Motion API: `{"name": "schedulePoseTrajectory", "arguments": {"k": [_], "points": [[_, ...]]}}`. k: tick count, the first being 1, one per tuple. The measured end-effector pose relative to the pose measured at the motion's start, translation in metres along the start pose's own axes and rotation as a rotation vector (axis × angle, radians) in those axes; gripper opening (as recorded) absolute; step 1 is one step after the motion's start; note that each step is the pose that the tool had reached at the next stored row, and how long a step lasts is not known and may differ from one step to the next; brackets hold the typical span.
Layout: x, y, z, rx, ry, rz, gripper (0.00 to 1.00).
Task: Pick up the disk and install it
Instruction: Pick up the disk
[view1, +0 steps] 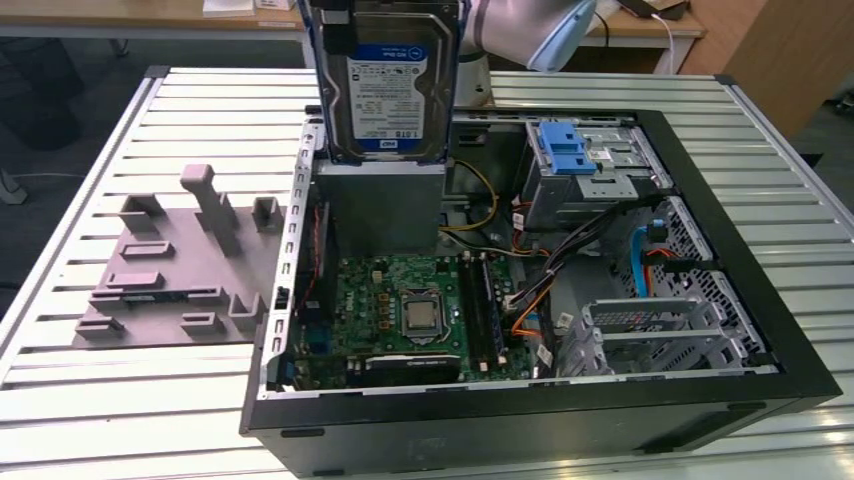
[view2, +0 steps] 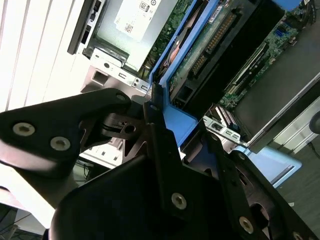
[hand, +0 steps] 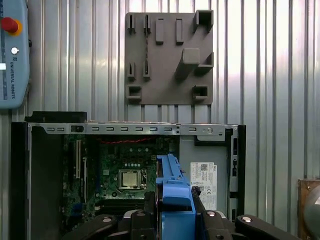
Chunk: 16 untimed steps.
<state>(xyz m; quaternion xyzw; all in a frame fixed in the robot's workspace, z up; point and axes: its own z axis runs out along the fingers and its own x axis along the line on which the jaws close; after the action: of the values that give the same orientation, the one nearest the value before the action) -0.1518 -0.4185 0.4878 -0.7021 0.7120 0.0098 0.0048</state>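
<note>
Lifted up in the air: the flat silver hard disk (view1: 384, 88) with a white-and-blue label and blue plastic side rails. Standing on end, label turned toward the exterior view, touching nothing below. Hanging over the inside of the big open black computer case (view1: 534, 430), above the circuit board beside the grey metal power box (view1: 380, 205) inside it. Held this high, most likely, to stay clear of the case walls and the parts inside.

Pinched by the black two-finger gripper (view2: 180, 120), jaws clamped on the disk from both sides. Black fingers (view2: 157, 130) pressed against a blue rail in the second wrist view, probably for a firm hold well away from the label.

Not yet put in. Near the far corner of the case, on the exterior view's right: a silver metal drive cage (view1: 581, 155) with a blue latch, well apart from the disk. Lying flat on the case floor, toward its near edge: a green circuit board (view1: 400, 310).

Beside the case on the slatted metal table (view1: 134, 400), toward the edge on the exterior view's left: a flat grey plastic holder plate (view1: 160, 270) with small slots and posts.
</note>
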Motion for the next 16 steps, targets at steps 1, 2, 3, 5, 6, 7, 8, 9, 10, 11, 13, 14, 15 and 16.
{"name": "schedulePoseTrajectory", "arguments": {"k": [1, 2, 3, 5, 6, 7, 8, 9, 10, 11, 13, 14, 15, 16], "points": [[0.0004, -0.0020, 0.0000, 0.0000, -0.0001, 0.000, 0.36], [0.0007, -0.0041, 0.0000, 0.0000, -0.0001, 0.000, 0.36], [0.0010, -0.0062, -0.0001, 0.0000, -0.0001, 0.000, 0.36], [0.0015, -0.0102, -0.0001, 0.0000, -0.0001, 0.001, 0.36], [0.0017, -0.0120, -0.0002, 0.0000, 0.0000, 0.001, 0.36], [0.0019, -0.0139, -0.0001, 0.0000, -0.0001, 0.001, 0.36], [0.0021, -0.0156, -0.0001, 0.0001, -0.0001, 0.001, 0.36], [0.0023, -0.0172, -0.0002, 0.0000, -0.0001, 0.002, 0.36], [0.0025, -0.0189, -0.0002, 0.0000, -0.0001, 0.002, 0.36], [0.0027, -0.0205, -0.0002, 0.0000, -0.0001, 0.002, 0.36], [0.0030, -0.0236, -0.0003, 0.0000, 0.0000, 0.003, 0.36], [0.0032, -0.0251, -0.0003, 0.0000, -0.0001, 0.004, 0.36], [0.0034, -0.0266, -0.0003, 0.0001, -0.0002, 0.004, 0.36], [0.0036, -0.0280, -0.0003, 0.0001, -0.0001, 0.005, 0.36]]}}
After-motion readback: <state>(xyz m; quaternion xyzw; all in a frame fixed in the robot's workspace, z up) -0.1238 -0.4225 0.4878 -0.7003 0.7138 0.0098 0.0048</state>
